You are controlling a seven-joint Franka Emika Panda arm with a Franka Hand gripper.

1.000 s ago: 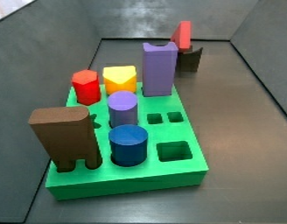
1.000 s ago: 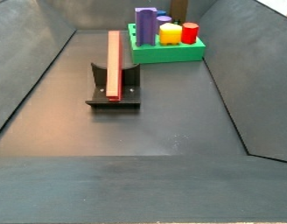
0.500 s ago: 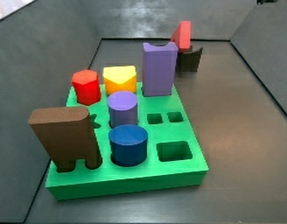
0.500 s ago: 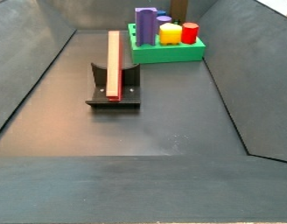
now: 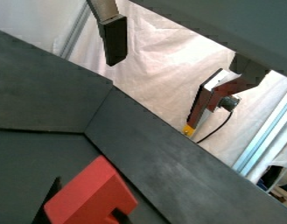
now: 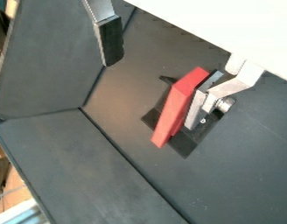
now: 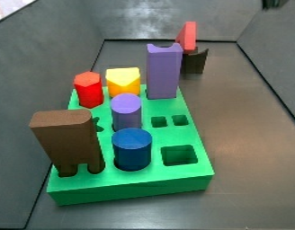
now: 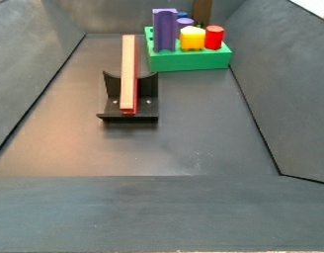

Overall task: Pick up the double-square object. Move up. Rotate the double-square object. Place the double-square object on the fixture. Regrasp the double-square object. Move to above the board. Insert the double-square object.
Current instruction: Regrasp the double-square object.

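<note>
Matte dark floor; gripper (image 6: 170,68) apart above

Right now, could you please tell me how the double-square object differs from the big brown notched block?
The double-square object is salmon and thin; the big brown notched block is dark brown and thick. The double-square object stands on the fixture, away from the board; the brown block stands in the board. Both are upright, and neither is held: the pincer hangs open above the double-square object in a wrist view.
</note>
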